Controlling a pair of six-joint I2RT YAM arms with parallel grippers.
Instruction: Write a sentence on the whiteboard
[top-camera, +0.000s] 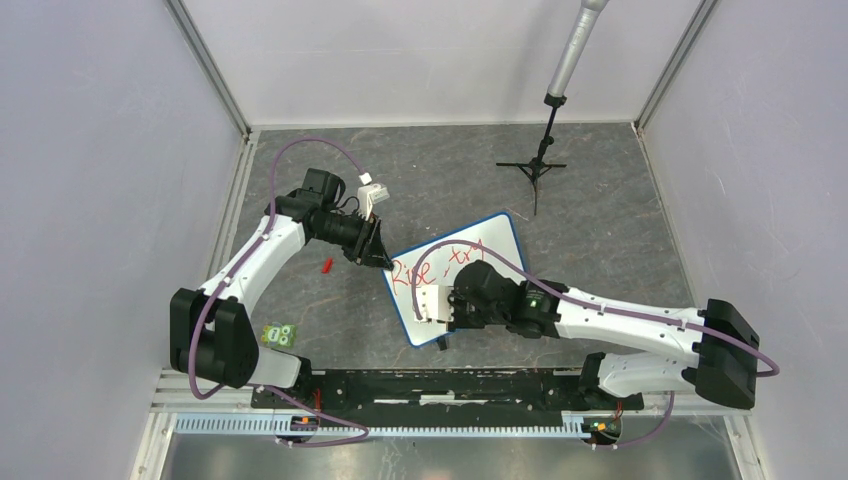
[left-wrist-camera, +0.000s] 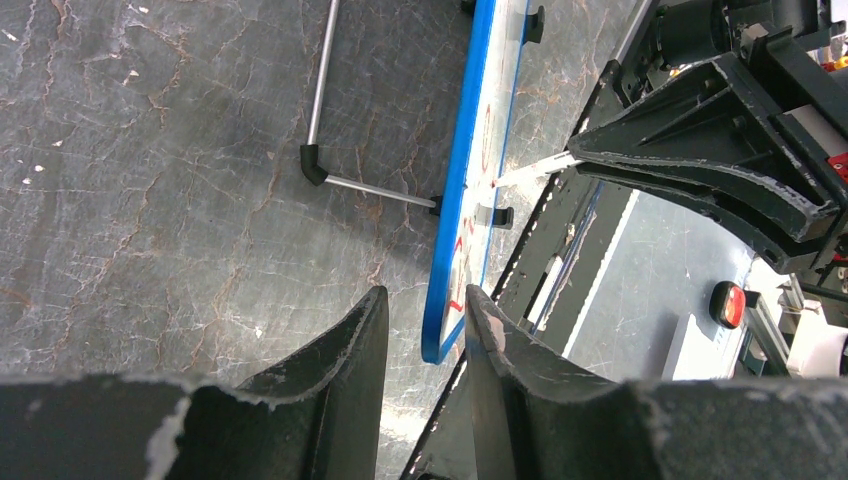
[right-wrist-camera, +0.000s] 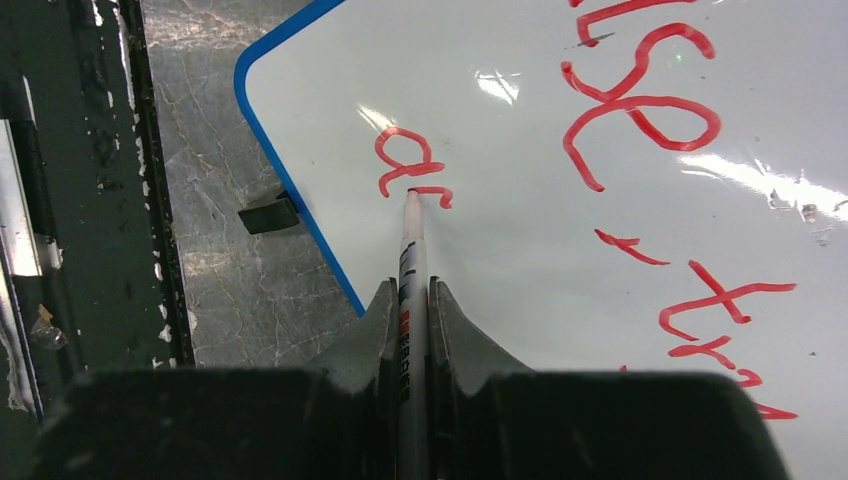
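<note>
The whiteboard (top-camera: 503, 232) sits in the middle of the table, turned diagonally, and the wrist view shows it propped on small feet. The sentence (top-camera: 412, 272) has a first line, "Rise, try". The second line, near the left rim, has only an "a" and one short stroke.

The main risk is that the board shifts under the pen. The red marker (right-wrist-camera: 412, 255) touches the surface with its tip, and a sideways stroke can push the light board and bend the letter. The left gripper (top-camera: 380, 255) stands around the board's left corner. One finger looks to be against the board, but a gap shows at the other, so I cannot tell if it really clamps. The marker could also slide in its thin grip.

The right gripper (top-camera: 435, 305) is clenched on the marker. Its arm reaches low from the near right across the board's near edge. The left arm bends out to the far left, then turns right to the corner.
</note>
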